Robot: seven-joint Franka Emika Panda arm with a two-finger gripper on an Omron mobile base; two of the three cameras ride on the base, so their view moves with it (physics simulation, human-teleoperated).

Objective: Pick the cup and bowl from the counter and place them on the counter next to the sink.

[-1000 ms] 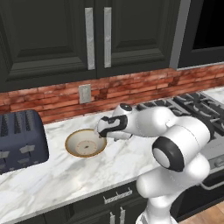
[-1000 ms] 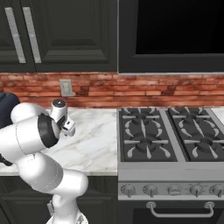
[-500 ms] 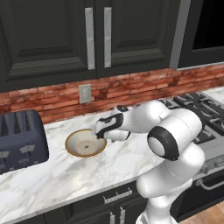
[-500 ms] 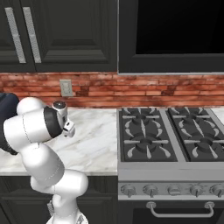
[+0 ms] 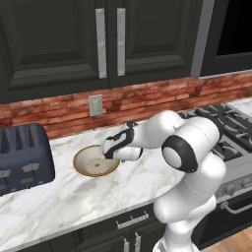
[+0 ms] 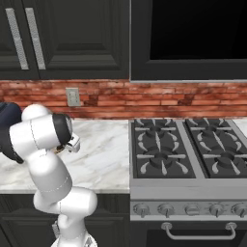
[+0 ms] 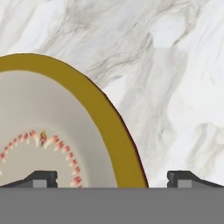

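- Tool (image 7: 112, 177): released, jaws spread wide, nothing between them. In the hand view one dark fingertip (image 7: 41, 178) sits over the bowl's inside and the other over bare marble, so the rim runs up between the two.
- Directly below the tool: the wide shallow tan-beige bowl (image 5: 96, 161) with an ochre rim band, pale inside and a ring of reddish-brown flecks. It rests flat on the bench. In the left base view the tool (image 5: 109, 150) hangs over the bowl's right-hand edge; whether it touches the rim I cannot tell.
- Handling, as a judgement: looks like glazed ceramic, so stiff, smooth and probably slippery, moderately heavy, chippable if knocked.
- Where to hold: too wide to span, so pinch the rim wall, one finger inside and one outside. A grip at one edge will let the bowl tip, so close firmly and lift slowly.
- Beyond the bowl: white marble bench (image 5: 69, 197) with grey veins.
- Past the bowl's far side from the tool: a dark blue toaster (image 5: 22, 157).
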